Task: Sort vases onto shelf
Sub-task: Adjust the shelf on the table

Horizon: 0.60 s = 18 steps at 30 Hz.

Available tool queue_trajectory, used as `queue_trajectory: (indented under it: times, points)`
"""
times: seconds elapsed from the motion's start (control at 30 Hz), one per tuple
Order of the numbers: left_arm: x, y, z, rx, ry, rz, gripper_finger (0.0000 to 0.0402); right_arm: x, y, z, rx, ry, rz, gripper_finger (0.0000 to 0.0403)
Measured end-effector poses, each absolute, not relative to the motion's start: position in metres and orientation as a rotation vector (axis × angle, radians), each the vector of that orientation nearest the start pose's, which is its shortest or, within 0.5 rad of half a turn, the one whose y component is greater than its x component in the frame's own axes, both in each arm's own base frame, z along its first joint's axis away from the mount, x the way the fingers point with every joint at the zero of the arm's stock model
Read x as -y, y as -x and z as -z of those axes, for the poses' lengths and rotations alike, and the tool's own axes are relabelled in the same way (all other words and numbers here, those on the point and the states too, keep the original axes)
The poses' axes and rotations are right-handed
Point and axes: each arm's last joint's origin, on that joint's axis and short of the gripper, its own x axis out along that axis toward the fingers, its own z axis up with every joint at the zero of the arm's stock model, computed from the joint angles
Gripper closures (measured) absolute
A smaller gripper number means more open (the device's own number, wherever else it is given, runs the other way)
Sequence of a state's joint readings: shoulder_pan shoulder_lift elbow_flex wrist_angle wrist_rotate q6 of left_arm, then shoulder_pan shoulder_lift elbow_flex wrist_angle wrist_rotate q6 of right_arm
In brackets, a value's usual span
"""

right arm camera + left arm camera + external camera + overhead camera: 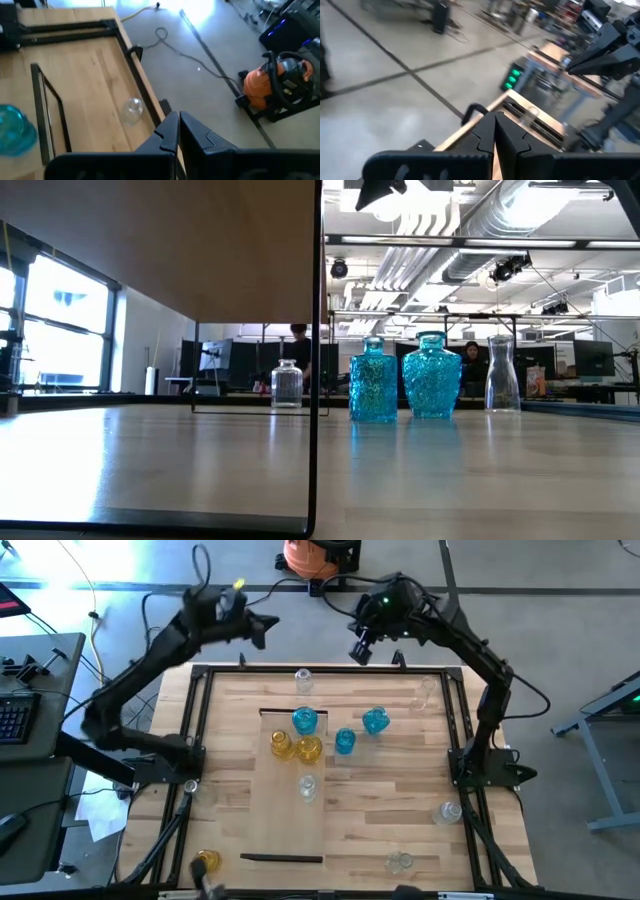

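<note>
The shelf (292, 820), a pale wood panel with dark end strips, lies lengthwise on the table's middle. On its far part stand a blue vase (305, 721), two yellow vases (282, 745) (308, 749) and a clear vase (308, 787). Two more blue vases (375, 721) (344, 741) stand on the table to the shelf's right. Clear vases (303, 680) (425, 690) stand near the far edge. My left gripper (265, 628) (495, 132) hangs shut beyond the far left corner. My right gripper (360, 650) (179, 130) is shut above the far edge, empty.
More clear vases (449, 811) (400, 861) stand at the near right, and a yellow vase (207, 861) off the near left corner. A dark frame (200, 720) rims the table. An orange vacuum (272, 82) stands on the floor beyond the far edge.
</note>
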<state>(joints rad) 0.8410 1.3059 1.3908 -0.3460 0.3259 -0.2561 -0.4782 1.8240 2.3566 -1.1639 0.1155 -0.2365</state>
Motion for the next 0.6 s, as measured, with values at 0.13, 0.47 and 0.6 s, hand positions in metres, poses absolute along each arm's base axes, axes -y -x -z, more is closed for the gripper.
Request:
queue_trajectory:
  times: [0.13,0.47,0.6]
  points:
    - [-0.245,-0.204,-0.409,-0.185,0.444,-0.426,0.0401,0.166,-0.300,-0.475,-0.719,0.088,0.460,0.0403]
    - [-0.324,-0.215,-0.384,-0.274,0.668,-0.198,0.0402,0.182,-0.288,-0.472,-0.757,0.071,0.415,0.0403]
    - [-0.338,-0.214,-0.373,-0.337,0.713,-0.158,0.0401,0.186,-0.283,-0.470,-0.779,0.059,0.394,0.0403]
